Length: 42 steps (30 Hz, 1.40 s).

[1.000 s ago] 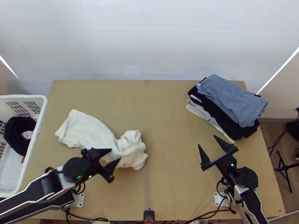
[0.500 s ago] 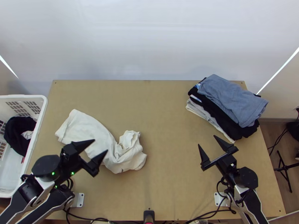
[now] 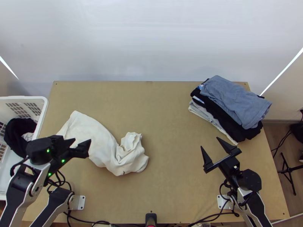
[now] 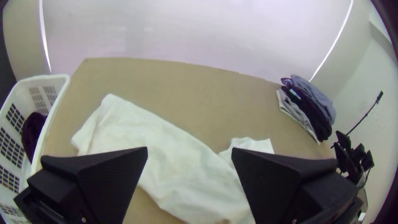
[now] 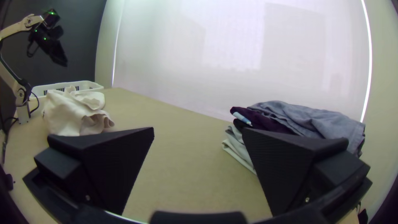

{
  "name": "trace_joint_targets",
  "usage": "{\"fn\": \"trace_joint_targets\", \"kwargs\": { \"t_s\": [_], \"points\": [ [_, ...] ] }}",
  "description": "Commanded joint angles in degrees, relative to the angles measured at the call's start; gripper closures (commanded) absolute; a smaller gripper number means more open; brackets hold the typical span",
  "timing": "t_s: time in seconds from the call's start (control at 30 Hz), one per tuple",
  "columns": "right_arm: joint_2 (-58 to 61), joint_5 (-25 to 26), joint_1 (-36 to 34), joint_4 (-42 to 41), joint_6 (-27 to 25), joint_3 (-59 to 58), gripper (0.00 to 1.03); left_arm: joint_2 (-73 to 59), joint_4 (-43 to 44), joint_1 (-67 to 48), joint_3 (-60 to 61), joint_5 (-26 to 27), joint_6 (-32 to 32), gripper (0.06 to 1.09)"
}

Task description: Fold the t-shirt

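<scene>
T-shirt (image 3: 96, 138): white, lying on the table (image 3: 170, 109), to the right of the basket (image 3: 22, 98). Runs as a long, crooked strip. The end nearest the basket is flatter and smoother; the end farther from the basket is bunched up in a rumpled heap. Not laid out square.

Left claw (image 3: 80, 141): spread wide, nothing pinched. Sits just right of the basket, above the part of the shirt on that side. Left wrist view has both fingers well apart, with the shirt beyond and between them.

Right claw (image 3: 210, 143): also spread, gap empty. Well right of the basket, past the shirt's bunched end and apart from it.

Pile of clothes (image 3: 231, 108): on the table's far right part, well away from the basket. Grey-blue garment on top, black ones under it, pale ones at the bottom. Basket itself is white plastic, with dark cloth (image 3: 14, 132) inside.
</scene>
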<state>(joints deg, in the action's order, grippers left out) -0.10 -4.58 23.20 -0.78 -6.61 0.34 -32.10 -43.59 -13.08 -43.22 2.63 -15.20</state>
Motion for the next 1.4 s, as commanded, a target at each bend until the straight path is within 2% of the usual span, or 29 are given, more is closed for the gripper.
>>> {"fn": "trace_joint_targets", "kwargs": {
  "t_s": [0.0,0.13,0.2,0.27,0.37,0.73,0.8,0.93,1.03,1.13,1.2,1.23,1.3,1.37],
  "points": [
    [0.0,0.0,0.0,0.0,0.1,0.0,0.04,-3.6,-10.8,4.8,-2.8,2.4,-3.2,0.10],
    [0.0,0.0,0.0,0.0,0.1,0.0,0.04,-4.6,-16.5,4.4,-1.5,3.4,-1.6,0.10],
    [0.0,0.0,0.0,0.0,0.1,0.0,0.04,-5.3,-16.7,5.9,-0.7,3.3,-1.5,0.10],
    [0.0,-0.1,2.2,0.0,5.6,0.0,0.04,-6.2,-17.0,7.1,-1.9,3.3,-1.3,0.10],
    [0.0,0.1,5.6,0.1,9.0,0.0,0.04,-7.5,-18.1,9.0,-4.3,3.3,-1.2,0.10],
    [1.4,6.1,4.9,2.6,8.5,1.8,0.04,-9.2,-18.0,10.5,-5.5,3.6,-0.5,0.10],
    [6.7,6.1,4.6,4.9,8.6,5.9,0.04,-9.3,-17.0,10.6,-5.2,3.8,-0.9,0.10],
    [25.2,5.9,4.8,8.2,10.8,18.6,0.04,-9.4,-14.4,10.9,-4.3,3.7,-2.1,0.10],
    [38.1,4.8,6.9,16.6,18.2,32.5,0.04,-9.6,-13.0,10.9,-4.7,3.7,-2.3,0.10],
    [48.8,4.7,15.8,27.6,30.4,46.8,0.04,-9.5,-11.3,10.9,-4.9,3.7,-2.4,0.10],
    [54.2,4.1,20.7,32.3,39.0,52.0,0.04,-9.4,-10.0,10.8,-4.9,3.8,-3.2,0.10],
    [56.2,1.1,21.4,32.9,43.2,52.7,0.04,-9.2,-9.5,10.6,-4.8,3.8,-3.9,0.10],
    [59.2,-8.3,22.9,32.1,51.2,51.6,0.04,-8.3,-7.9,9.7,-3.9,3.9,-5.3,0.10],
    [62.6,-11.0,25.8,30.0,54.6,51.3,0.04,-7.2,-6.1,8.4,-2.0,3.9,-6.1,0.10]
  ]
}}
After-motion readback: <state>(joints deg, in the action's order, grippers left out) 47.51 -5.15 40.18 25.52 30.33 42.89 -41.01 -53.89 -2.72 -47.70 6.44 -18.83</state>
